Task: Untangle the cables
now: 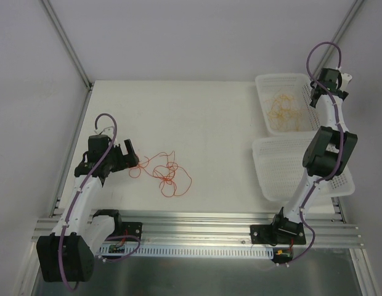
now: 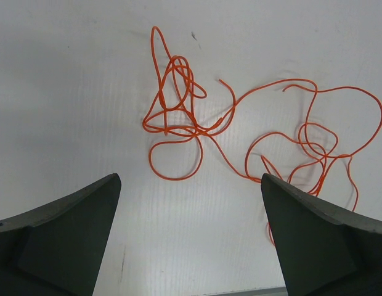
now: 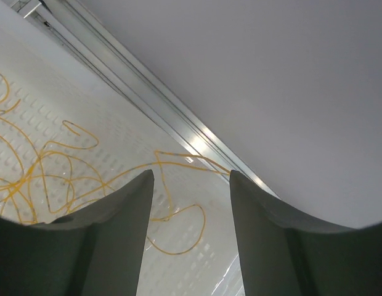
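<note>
— Clutter nearest the arm bases?
— Only a ribbed aluminium rail [image 1: 197, 225] along the near edge, a small board with wiring by the right base and a small green circuit board [image 1: 120, 248] by the left base. Its print is too small to read.
— And the left gripper [image 2: 190, 177]?
— Its fingers are spread wide with nothing between them, above the white table [image 1: 197, 117]. The tangled red-orange cable [image 2: 240, 132] lies on the table just ahead of the tips, its loops crossing each other. One end is cut off behind the right-hand finger [image 2: 320, 240].
— What's further right?
— Two white perforated plastic baskets. The near basket [image 1: 265, 179] is partly hidden by the right arm's black elbow. The far basket [image 1: 265, 80] holds the curly yellow-orange cables [image 3: 55, 172].
— And the right gripper [image 3: 191, 179]?
— It is over the far basket's right side, with its fingers parted and clamping nothing. One yellow strand crosses behind the tips, and I cannot tell whether it touches them. Beyond that are a metal frame bar [image 3: 148, 105] and the grey wall [image 3: 271, 74].
</note>
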### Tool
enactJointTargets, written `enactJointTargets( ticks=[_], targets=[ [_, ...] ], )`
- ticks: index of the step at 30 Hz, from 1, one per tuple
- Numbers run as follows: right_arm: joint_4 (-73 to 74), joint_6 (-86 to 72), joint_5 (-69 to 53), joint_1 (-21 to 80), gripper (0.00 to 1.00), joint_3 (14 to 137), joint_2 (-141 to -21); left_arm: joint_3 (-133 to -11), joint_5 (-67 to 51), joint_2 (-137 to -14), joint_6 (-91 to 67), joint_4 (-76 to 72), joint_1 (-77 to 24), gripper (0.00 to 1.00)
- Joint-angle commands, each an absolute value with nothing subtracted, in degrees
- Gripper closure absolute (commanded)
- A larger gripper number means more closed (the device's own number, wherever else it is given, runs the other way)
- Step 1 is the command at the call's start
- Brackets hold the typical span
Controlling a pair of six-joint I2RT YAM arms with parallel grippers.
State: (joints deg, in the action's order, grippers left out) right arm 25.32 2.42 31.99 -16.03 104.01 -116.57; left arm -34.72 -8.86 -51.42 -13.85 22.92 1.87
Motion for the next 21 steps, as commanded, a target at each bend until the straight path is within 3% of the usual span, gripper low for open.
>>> enactJointTargets(
  ticks=[1,12,18,21],
  targets=[
    [22.7,9.4,25.5,-18.3,0.44,103.6,-114.8,-34.4,-10.0,-52.5,-12.7,21.4,1.6,0.01],
    [22.0,17.2,23.2,-19.8,0.51,102.9,-114.9,-34.3,-11.2,-53.2,-12.4,20.5,1.5,0.01],
    [22.9,16.7,20.0,-20.6,0.68,102.7,-115.8,-34.2,-11.5,-53.3,-12.4,20.4,1.5,0.01],
    [22.9,16.3,18.8,-20.5,0.83,102.0,-115.2,-34.2,-11.6,-53.2,-12.4,20.3,1.5,0.01]
  ],
)
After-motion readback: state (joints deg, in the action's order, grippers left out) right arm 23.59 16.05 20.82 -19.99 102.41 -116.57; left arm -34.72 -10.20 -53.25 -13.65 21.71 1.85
